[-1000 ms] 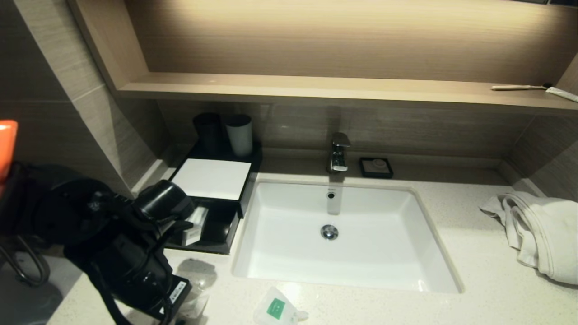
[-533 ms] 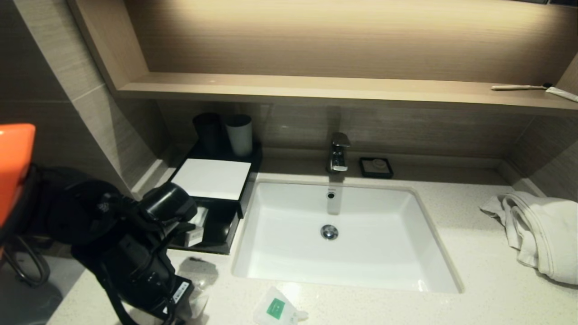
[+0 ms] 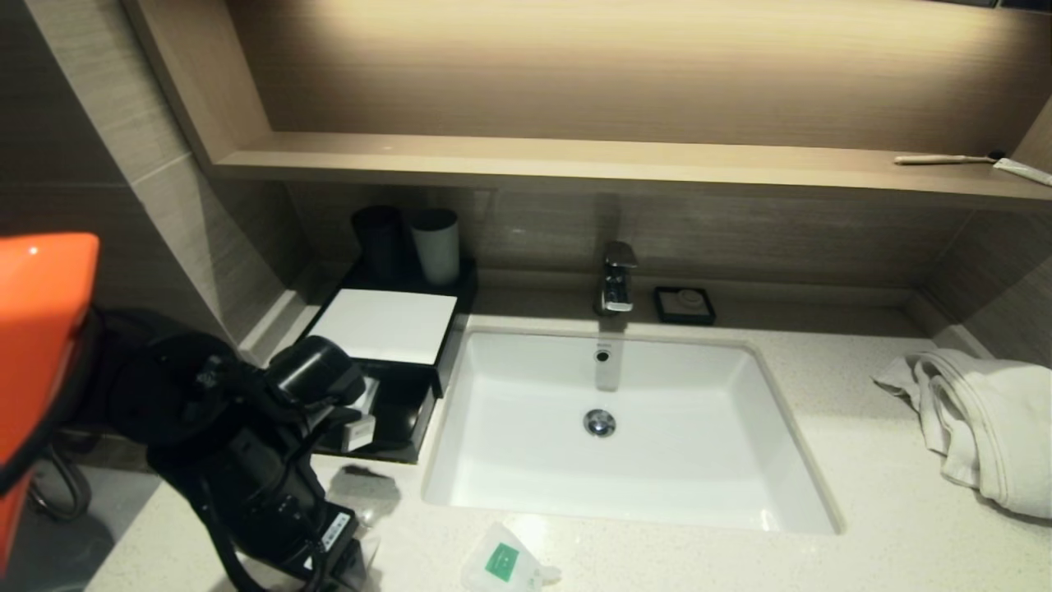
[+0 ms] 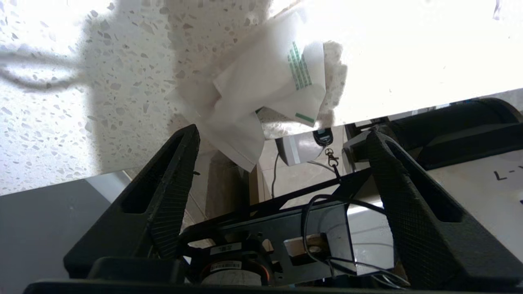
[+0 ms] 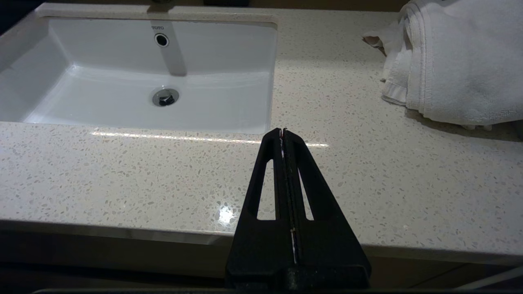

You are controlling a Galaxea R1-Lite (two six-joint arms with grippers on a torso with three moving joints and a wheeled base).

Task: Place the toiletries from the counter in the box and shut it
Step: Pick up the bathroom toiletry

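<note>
White, crumpled and printed in green, a toiletry packet (image 4: 269, 94) lies at the front edge of the speckled stone table (image 5: 122, 171), partly overhanging it, and we see the left claw (image 4: 282, 139) poised just short of it with its two black fingers (image 4: 171, 179) spread wide and nothing between them. In the head view the left arm (image 3: 246, 460) bends low over the table's front left corner, its wrist pitched down toward that edge, with the claw itself mostly out of the picture at the bottom. A second packet (image 3: 503, 563), white with a green label, lies on the table in front of the sink (image 3: 608, 427), near the arm but apart from it. Behind the arm sits the black box (image 3: 403, 411), open, with small white items (image 3: 357, 415) inside and its white lid (image 3: 386, 325) resting toward the back. Two cups (image 3: 411, 242) stand behind it against the wall.

Our right claw (image 5: 283, 134) hovers over the table's front right part, its fingers pressed together and holding nothing. A white towel (image 3: 978, 427) lies bunched well to the right of the sink, and a tap (image 3: 616, 279) stands behind the basin.
</note>
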